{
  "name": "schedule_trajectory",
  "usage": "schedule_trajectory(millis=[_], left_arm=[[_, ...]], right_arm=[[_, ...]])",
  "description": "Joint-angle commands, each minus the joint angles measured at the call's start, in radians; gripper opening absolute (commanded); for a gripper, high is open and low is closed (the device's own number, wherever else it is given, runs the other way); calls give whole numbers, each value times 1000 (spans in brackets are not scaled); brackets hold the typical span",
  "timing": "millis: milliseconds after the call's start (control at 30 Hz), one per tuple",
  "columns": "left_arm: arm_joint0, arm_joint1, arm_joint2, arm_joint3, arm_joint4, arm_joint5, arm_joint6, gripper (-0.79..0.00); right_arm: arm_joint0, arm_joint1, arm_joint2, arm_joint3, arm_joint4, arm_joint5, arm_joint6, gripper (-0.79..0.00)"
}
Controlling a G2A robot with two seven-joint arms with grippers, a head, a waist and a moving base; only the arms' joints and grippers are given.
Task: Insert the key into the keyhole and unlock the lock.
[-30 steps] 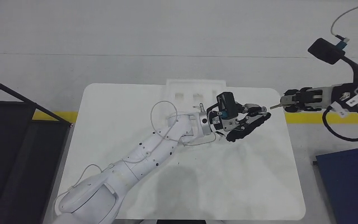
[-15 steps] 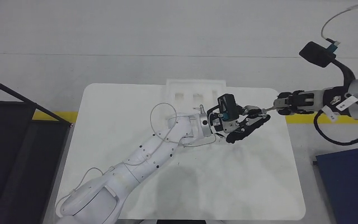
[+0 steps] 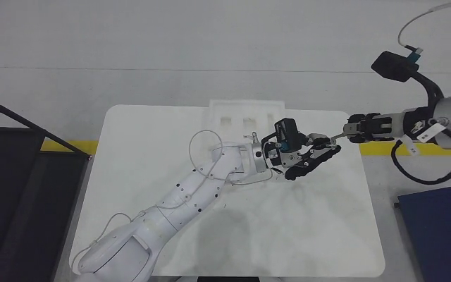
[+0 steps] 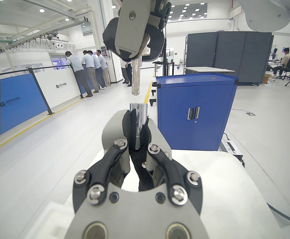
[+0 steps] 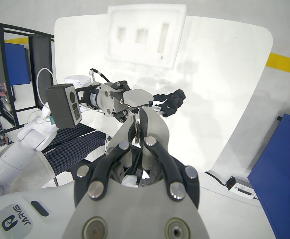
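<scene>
The lock is clamped between the closed left gripper fingers; the key is pinched in the right gripper; its blade is aligned with the lock, tip just beyond the left fingertips, not touching.

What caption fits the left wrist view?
Left end effector grips the lock; key in the right end effector poised just short of it.

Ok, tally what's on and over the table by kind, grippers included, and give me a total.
key: 1
lock: 1
foam tray: 1
grippers: 2, the left gripper and the right gripper
Total: 5
</scene>
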Motion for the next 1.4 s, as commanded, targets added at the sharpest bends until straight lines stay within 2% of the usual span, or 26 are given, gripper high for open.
schedule_trajectory(millis=[0,1367], left_arm=[[2,-1,-4,1,4,-3,-1,-785],[39,-18,-73,-7,61,-48,-20,-785]], right_arm=[[1,-2,-2,1,-6,-1,1,-785],[33,-18,-66,2,-51,-11,11,-785]])
